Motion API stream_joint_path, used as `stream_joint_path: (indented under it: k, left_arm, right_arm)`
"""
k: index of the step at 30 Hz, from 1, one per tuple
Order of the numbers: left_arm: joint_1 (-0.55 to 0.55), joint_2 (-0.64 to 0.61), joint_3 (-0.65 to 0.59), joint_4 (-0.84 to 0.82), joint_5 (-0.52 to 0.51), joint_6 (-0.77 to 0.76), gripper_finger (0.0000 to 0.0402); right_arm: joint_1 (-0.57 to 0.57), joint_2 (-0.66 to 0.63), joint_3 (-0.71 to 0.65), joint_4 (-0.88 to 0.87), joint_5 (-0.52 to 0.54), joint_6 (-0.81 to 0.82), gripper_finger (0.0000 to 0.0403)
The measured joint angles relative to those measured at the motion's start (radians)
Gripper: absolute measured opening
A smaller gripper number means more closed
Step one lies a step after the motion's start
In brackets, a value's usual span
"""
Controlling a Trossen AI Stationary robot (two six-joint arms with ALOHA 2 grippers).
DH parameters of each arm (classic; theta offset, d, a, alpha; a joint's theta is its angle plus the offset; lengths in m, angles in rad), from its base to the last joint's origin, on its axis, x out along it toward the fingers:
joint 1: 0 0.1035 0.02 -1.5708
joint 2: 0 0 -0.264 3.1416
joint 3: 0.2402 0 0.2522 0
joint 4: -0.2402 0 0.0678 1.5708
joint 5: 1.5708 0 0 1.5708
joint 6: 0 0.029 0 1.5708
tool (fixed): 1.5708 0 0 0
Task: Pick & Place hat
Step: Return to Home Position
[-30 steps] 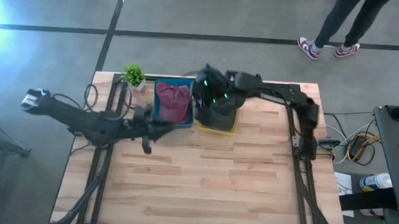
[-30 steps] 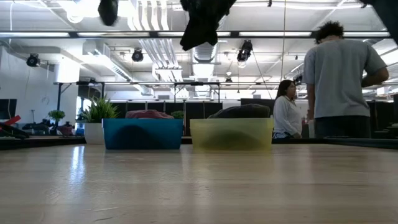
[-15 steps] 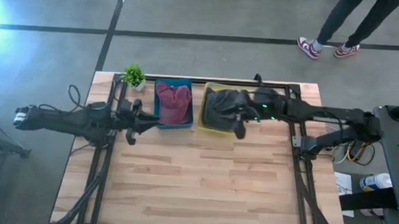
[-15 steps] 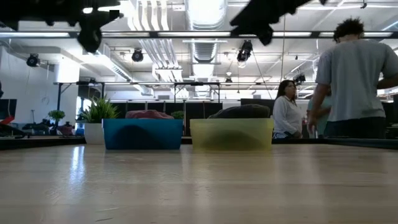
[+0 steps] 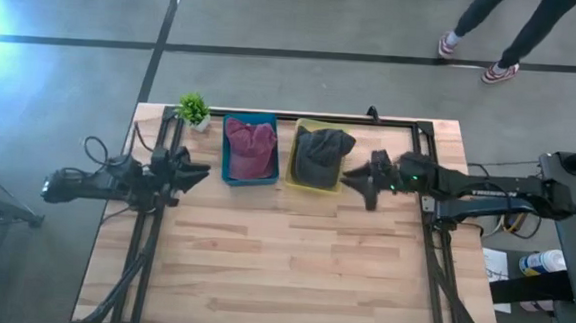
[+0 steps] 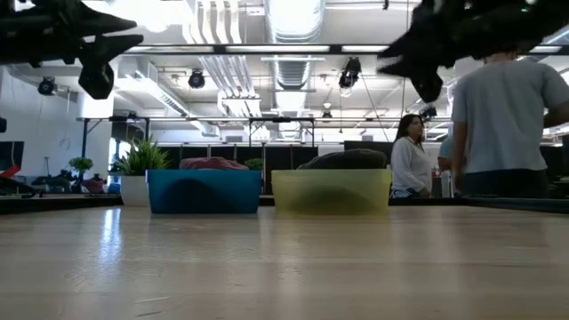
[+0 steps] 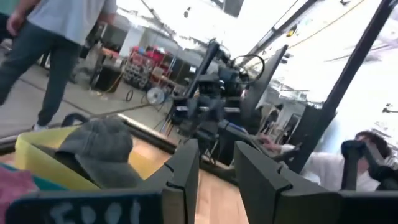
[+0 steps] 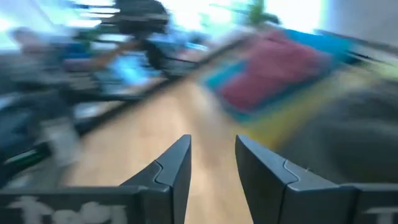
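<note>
Status: black cap [image 5: 323, 151] in yellow bin [image 5: 312, 186], red cap [image 5: 252, 147] in blue bin [image 5: 225, 163]. Left claw [image 5: 199, 173] left of bins, right claw [image 5: 351, 176] right of them, both above tabletop [image 5: 282, 251], fingers apart, seemingly empty.

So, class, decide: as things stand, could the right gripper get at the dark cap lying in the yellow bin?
Probably yes. The right gripper hangs open just beside the yellow bin, nothing lies between them, and the dark cap sits uncovered on top, open from above.
</note>
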Motion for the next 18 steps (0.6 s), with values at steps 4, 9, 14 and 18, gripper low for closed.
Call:
stream_joint_path:
  k: [4, 9, 14, 18]
  left_arm:
    - [0.000, -0.054, -0.025, 0.022, -0.020, 0.002, 0.0097]
    - [0.001, -0.026, -0.041, 0.012, -0.021, 0.001, 0.0097]
    - [0.001, -0.002, -0.070, 0.007, -0.019, 0.001, 0.0097]
    - [0.001, -0.001, -0.108, 0.003, -0.019, 0.001, 0.0097]
  right_arm:
    - [0.004, -0.070, -0.118, 0.223, -0.207, -0.041, 0.0122]
    - [0.004, -0.164, -0.292, 0.399, -0.221, 0.000, 0.0128]
    - [0.003, -0.239, -0.429, 0.598, -0.215, -0.013, 0.0129]
    - [0.002, -0.291, -0.497, 0.606, -0.135, 0.027, 0.0123]
